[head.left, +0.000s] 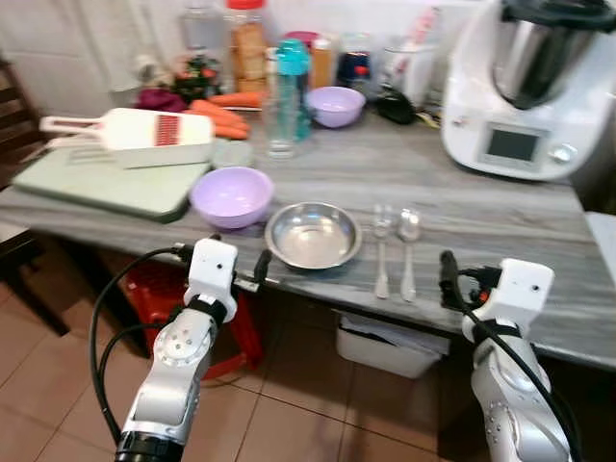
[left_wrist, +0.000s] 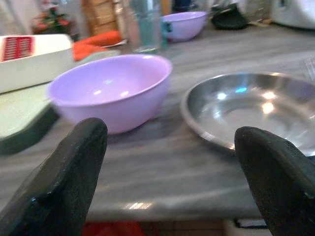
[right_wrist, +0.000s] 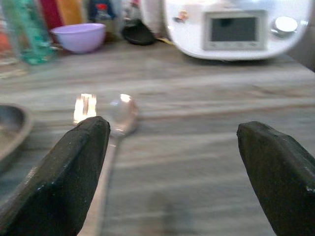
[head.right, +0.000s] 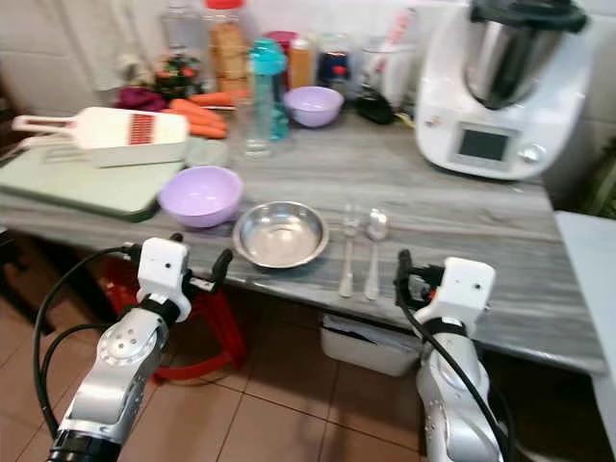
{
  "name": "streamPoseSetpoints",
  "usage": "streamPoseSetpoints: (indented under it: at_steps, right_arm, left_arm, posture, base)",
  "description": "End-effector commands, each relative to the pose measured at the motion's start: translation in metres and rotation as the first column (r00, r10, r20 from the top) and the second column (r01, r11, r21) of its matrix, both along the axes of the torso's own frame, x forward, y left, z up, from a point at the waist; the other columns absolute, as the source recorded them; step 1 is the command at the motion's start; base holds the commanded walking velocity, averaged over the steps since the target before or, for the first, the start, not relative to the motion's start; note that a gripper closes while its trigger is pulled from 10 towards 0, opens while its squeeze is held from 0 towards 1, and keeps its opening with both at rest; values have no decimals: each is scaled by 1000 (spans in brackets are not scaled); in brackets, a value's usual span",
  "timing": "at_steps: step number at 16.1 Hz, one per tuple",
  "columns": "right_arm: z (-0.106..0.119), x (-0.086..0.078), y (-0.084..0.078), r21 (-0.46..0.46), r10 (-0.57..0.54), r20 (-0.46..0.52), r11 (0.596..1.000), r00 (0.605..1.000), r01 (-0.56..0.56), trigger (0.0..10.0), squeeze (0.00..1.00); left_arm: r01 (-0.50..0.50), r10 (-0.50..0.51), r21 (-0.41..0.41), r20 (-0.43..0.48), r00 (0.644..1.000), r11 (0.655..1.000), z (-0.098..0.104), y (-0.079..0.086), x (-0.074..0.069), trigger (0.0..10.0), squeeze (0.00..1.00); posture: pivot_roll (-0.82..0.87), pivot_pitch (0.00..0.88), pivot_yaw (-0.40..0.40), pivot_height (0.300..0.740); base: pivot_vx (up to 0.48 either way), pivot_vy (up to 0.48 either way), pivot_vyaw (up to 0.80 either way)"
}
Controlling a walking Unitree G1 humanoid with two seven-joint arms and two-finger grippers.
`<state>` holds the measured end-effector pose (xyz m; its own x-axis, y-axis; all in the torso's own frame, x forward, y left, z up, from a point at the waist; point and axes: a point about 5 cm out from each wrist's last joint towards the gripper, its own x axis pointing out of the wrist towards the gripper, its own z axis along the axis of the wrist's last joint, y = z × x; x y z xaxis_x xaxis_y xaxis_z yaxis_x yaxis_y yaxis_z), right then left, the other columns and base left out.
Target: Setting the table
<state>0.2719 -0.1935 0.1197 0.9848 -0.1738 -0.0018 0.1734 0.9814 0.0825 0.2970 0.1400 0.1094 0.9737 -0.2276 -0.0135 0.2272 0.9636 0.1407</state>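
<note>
The steel plate (head.left: 313,234) sits close to the front edge of the grey worktop (head.left: 500,221). That is the main worry — a bump could push it off the edge. The left gripper (head.left: 241,272) hangs just in front of the plate, a little higher than the worktop, with its fingers spread wide and nothing in them. If it comes forward too fast, it could knock the plate or the purple bowl (head.left: 231,195) that sits just left of the plate.

A fork (head.left: 382,250) and a spoon (head.left: 408,248) lie side by side just right of the plate, handles pointing to the front edge. The right gripper (head.right: 416,274) is in front of them, open wide and empty too. Thin, flat things like these are hard to pinch, so they could slide or spin away.

Behind the plate stand a clear glass (head.left: 281,125) and a teal bottle (head.left: 293,82) — tall things that tip if an arm reaches over them. A second purple bowl (head.left: 335,105) is farther back. Left of the plate is a green cutting board (head.left: 106,183) with a white slicer (head.left: 144,137) on it, and carrots (head.left: 226,111) behind. Far right of the plate stands a big white kitchen machine (head.left: 525,91).
</note>
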Motion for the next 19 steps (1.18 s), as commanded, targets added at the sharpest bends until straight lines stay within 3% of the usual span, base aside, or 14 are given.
streamPoseSetpoints:
  at_steps: [1,19]
  right_arm:
    - [3,1,0,6,6,7,1000,1000,-6,10000,0]
    - [0,3,1,25,11,-3,1000,1000,-11,10000,0]
  left_arm:
    - [-3,3,15,2,1000,1000,-1,0,0,10000,0]
    - [21,-21,20,-15,1000,1000,-4,-3,0,10000,0]
  posture:
    - [-43,0,6,740]
    - [-38,0,9,740]
  base:
    - [0,0,0]
    - [-296,0,0]
